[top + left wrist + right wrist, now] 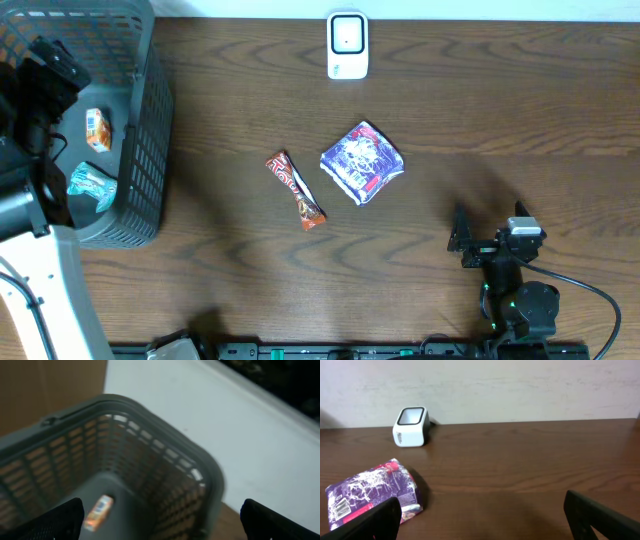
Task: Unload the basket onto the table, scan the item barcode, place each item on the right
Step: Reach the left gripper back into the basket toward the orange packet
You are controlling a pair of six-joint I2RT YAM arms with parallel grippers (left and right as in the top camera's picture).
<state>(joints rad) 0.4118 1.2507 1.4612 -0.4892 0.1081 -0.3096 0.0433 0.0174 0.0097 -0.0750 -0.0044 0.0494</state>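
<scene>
Overhead: purple packet [361,162] mid-table, just beside candy bar [295,190]; scanner [347,45] at far edge; right gripper [482,519] released, empty, near purple packet; left gripper [160,520] released above basket [165,450]. Step: pre-grasp. Next, likely: grasp item in basket with left gripper

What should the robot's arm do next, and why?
Probably lower the left end effector into the basket toward the orange packet. Its jaws are open and empty. The packet lies loose in the basket, and the scanner stands farther back.
</scene>
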